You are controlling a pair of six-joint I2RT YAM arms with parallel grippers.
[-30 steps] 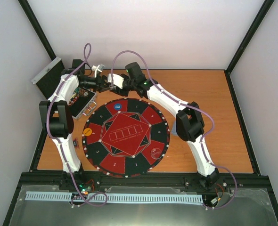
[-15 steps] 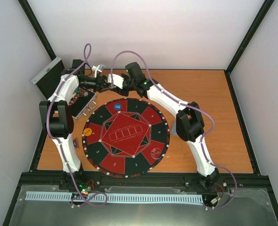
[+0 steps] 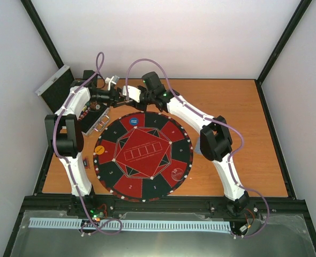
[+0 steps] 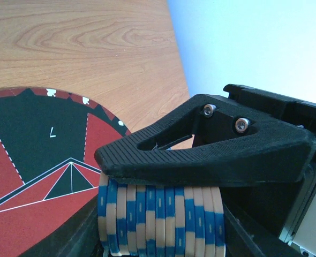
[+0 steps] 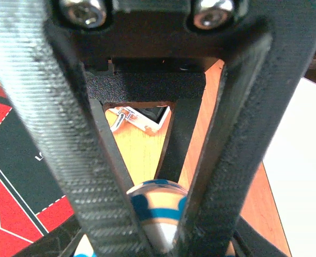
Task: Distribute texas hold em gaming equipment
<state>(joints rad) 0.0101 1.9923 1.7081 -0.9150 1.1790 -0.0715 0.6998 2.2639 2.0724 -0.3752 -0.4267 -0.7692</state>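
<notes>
Hardly moved, the left gripper (image 3: pixel 117 98) and right gripper (image 3: pixel 125 92) meet just past the far-left rim of the mat (image 3: pixel 143 155). The left gripper is clamped on a stack of blue-and-tan chips (image 4: pixel 160 219). The right gripper straddles it, but I cannot tell whether it grips.

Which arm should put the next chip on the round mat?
Probably right: the right gripper straddles the chips, while the left gripper is busy holding the chip stack.

Your left arm (image 3: pixel 67 131) and right arm (image 3: pixel 214 140) both reach just past the mat's far rim. The left gripper (image 3: pixel 117 97) clamps chips (image 4: pixel 163 219); the right gripper (image 3: pixel 127 92) straddles them.
</notes>
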